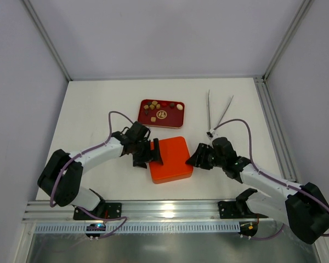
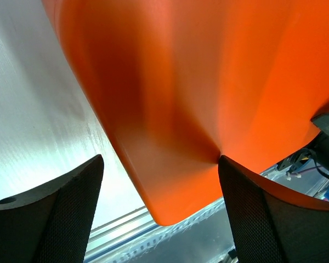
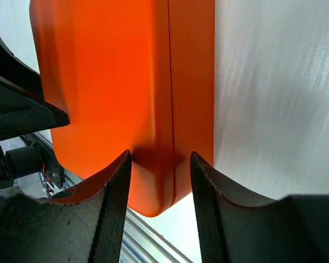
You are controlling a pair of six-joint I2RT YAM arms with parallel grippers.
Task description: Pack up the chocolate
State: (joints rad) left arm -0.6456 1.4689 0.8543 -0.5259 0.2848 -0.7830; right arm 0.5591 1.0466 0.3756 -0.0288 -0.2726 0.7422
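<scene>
The chocolate (image 1: 153, 105), several small brown, tan and cream pieces, lies in the dark red tray (image 1: 172, 119) at the back middle of the table. The orange square box (image 1: 171, 159) lies closed in front of the tray. My left gripper (image 1: 149, 153) is open at the box's left edge. In the left wrist view the box (image 2: 208, 82) fills the frame, with the gripper's (image 2: 160, 216) fingers wide apart and the right one touching it. My right gripper (image 1: 196, 158) is open at the box's right edge. In the right wrist view the gripper (image 3: 160, 189) straddles the box's (image 3: 109, 82) seamed near corner.
A pair of metal tongs (image 1: 217, 112) lies at the back right, beyond my right arm. A metal rail (image 1: 164, 211) runs along the near edge of the table. White walls close in the left, right and back.
</scene>
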